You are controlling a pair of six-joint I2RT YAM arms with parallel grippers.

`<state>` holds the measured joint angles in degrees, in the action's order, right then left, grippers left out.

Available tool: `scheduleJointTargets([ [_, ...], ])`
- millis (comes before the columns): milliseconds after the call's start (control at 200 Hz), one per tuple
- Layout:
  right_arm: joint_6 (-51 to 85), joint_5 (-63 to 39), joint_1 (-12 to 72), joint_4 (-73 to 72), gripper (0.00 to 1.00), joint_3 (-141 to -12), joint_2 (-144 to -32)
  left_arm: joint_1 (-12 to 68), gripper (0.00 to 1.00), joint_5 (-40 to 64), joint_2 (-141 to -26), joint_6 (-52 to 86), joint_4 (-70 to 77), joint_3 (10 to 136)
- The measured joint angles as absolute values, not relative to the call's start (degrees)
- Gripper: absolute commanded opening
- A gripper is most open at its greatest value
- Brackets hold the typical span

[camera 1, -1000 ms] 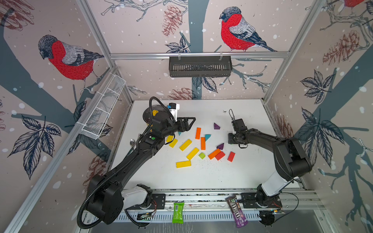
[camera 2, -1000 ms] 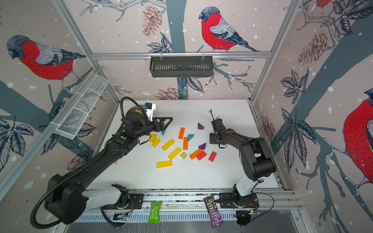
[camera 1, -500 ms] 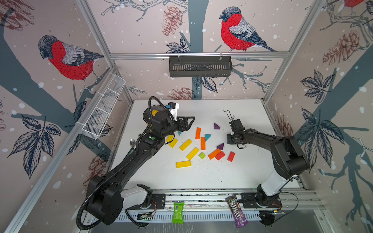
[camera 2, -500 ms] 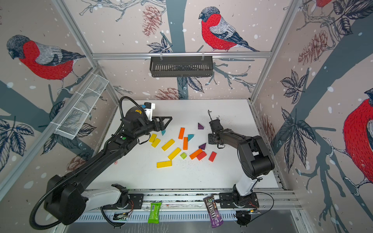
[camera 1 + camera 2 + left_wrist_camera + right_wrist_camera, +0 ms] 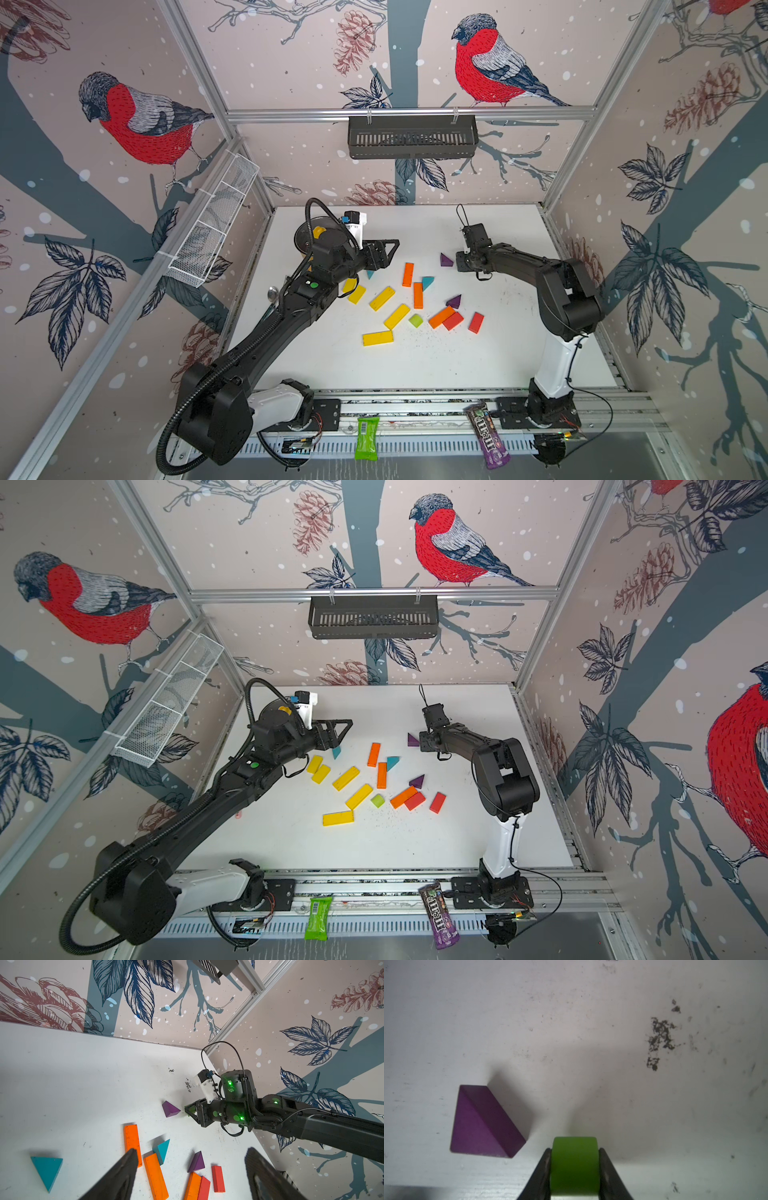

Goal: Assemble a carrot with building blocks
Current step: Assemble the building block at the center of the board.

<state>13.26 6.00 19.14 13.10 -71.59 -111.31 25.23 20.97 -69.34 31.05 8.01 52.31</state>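
The building blocks lie scattered mid-table in both top views: yellow bars (image 5: 382, 298), orange bars (image 5: 408, 274), red blocks (image 5: 476, 322), teal triangles (image 5: 427, 282), purple triangles (image 5: 454, 301) and a lime-green cube (image 5: 415, 320). My right gripper (image 5: 575, 1159) is shut on another lime-green cube (image 5: 575, 1164), low over the table beside a purple triangle (image 5: 483, 1124) at the back right (image 5: 445, 260). The left gripper (image 5: 191, 1153) hovers open and empty above the blocks' left end (image 5: 388, 249), near a small teal triangle (image 5: 370, 274).
A yellow pot with a dark lid (image 5: 318, 232) stands behind the left arm. A black basket (image 5: 411, 137) hangs on the back wall and a white wire basket (image 5: 212, 224) on the left wall. Dark crumbs (image 5: 658, 1039) dot the table near the right gripper.
The right gripper's jaws have closed on the lime-green cube, and it has shifted slightly. The left arm has not moved.
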Motion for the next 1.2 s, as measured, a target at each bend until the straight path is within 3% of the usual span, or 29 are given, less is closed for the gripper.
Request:
scheduleJointTargets([
  [480, 10.1, 1.7, 18.3, 13.3, 0.37, -76.9, -117.3, 25.2, 0.82, 20.8, -69.5, 29.9, 7.2, 52.3],
  [700, 9.7, 1.0, 18.3, 13.3, 0.52, -77.7, -118.1, 25.2, 0.82, 20.8, -69.9, 29.8, 7.1, 52.4],
  [1201, 9.5, 2.6, 18.1, 13.5, 0.5, -74.5, -115.8, 25.2, 0.82, 20.8, -70.1, 29.8, 7.1, 52.5],
])
